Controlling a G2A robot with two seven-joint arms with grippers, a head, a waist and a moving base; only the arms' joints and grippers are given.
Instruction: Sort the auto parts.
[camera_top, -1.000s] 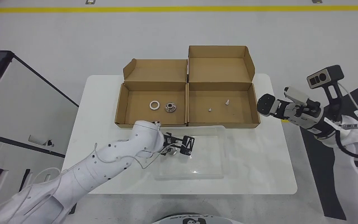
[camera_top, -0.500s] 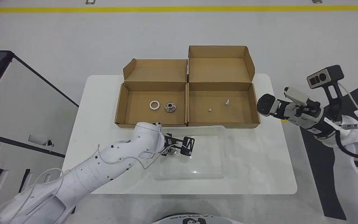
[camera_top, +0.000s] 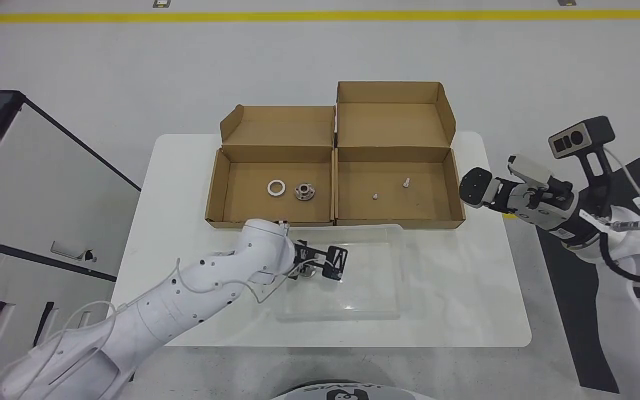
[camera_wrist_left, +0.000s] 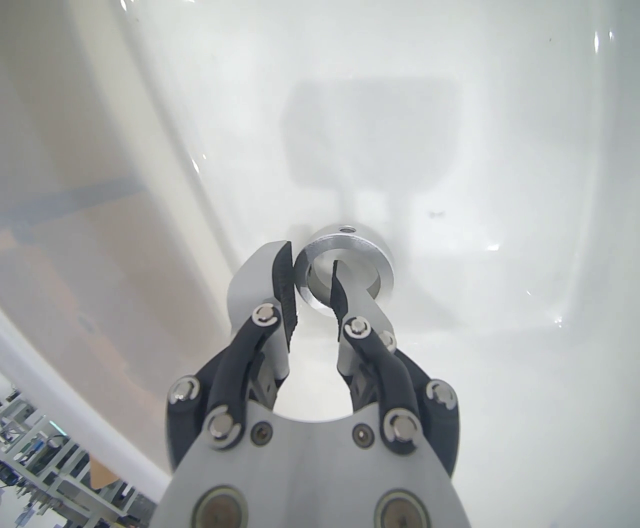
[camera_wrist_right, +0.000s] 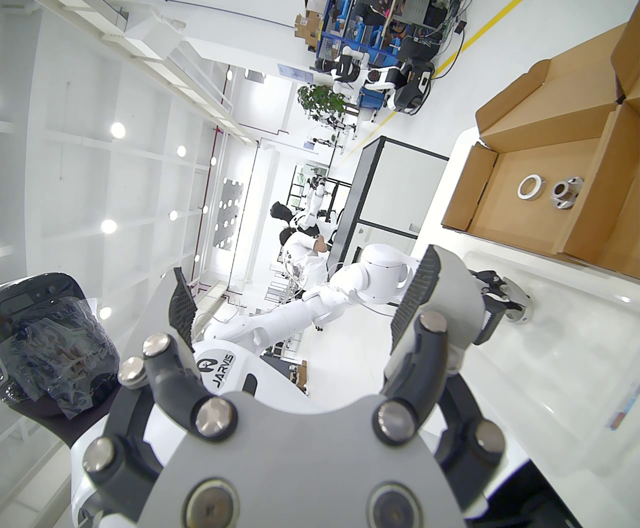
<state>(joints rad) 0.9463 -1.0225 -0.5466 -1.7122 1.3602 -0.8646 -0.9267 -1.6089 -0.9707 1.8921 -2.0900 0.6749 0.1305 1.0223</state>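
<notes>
A silver metal collar ring (camera_wrist_left: 350, 245) lies in the clear plastic tray (camera_top: 370, 290) at the table's front. My left gripper (camera_top: 333, 262) is down in the tray, part open around the ring's wall (camera_wrist_left: 310, 265): one finger pad (camera_wrist_left: 285, 280) is outside the ring and the other (camera_wrist_left: 337, 292) is inside its bore. The right wrist view has the same gripper (camera_wrist_right: 505, 300) at the ring (camera_wrist_right: 524, 314). My right gripper (camera_top: 468, 187) hangs open (camera_wrist_right: 302, 270) off the table's right side, beside the right box, holding nothing.
Two open cardboard boxes stand behind the tray. The left box (camera_top: 245, 205) holds a flat ring (camera_top: 276, 187) and a flanged hub (camera_top: 304, 190). The right box (camera_top: 440, 200) holds two small bolts (camera_top: 406, 183) (camera_top: 374, 196). Bare table lies to the tray's right.
My left gripper has shifted slightly inside the tray and its fingers have closed in on the ring. The right arm has kept still.
</notes>
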